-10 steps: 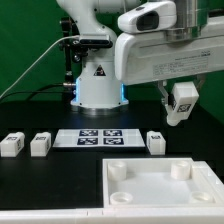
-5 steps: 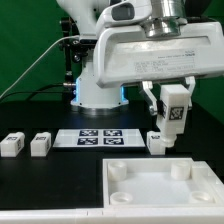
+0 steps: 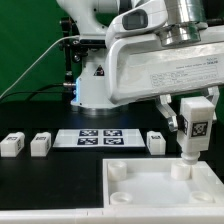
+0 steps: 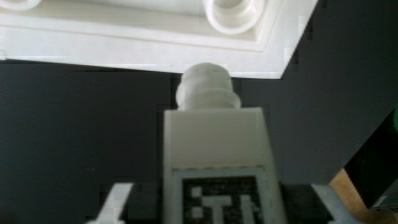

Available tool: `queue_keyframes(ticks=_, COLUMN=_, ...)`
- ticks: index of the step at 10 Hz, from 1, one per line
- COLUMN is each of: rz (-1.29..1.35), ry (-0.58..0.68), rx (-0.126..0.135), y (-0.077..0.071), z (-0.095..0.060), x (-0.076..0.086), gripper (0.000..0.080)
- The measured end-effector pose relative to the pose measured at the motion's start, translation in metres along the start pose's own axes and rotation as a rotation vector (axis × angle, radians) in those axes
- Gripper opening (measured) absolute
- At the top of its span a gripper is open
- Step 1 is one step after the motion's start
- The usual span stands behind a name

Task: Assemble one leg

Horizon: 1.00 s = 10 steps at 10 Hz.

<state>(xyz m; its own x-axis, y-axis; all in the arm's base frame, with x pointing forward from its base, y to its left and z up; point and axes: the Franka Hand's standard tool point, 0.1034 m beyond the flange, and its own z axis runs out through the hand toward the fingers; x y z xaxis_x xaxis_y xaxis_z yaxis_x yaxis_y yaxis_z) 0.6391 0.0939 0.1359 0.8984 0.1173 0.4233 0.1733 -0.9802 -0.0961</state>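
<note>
Smooth white panel (image 3: 150, 195) with round corner sockets lies under the gripper (image 3: 192, 115), which clamps the leg (image 3: 194, 135), a tagged white plastic block, upright, its rounded peg near one socket. Toward the exterior view's left of the gripper lie the marker board (image 3: 97, 138) and a loose block (image 3: 155, 141).
</note>
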Motion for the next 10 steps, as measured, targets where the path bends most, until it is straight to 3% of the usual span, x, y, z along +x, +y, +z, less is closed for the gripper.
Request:
queue_keyframes(ticks=2, rz=-0.003, ry=0.009, rx=-0.002, y=0.000, z=0.001, x=-0.001, gripper=0.0290)
queue_keyframes(ticks=3, rz=-0.015, ry=0.102, rx=-0.017, y=-0.002, z=0.008, x=-0.012, gripper=0.0290)
queue_keyframes(ticks=4, rz=-0.012, ry=0.096, rx=-0.008, y=-0.011, z=0.025, x=-0.034, gripper=0.0290)
queue_keyframes(ticks=6, rz=-0.011, ry=0.119, rx=-0.011, y=-0.009, z=0.031, x=-0.029, gripper=0.0290)
queue_keyframes(ticks=10, rz=-0.010, ry=0.103, rx=-0.004, y=-0.012, z=0.041, x=-0.033, gripper=0.0290)
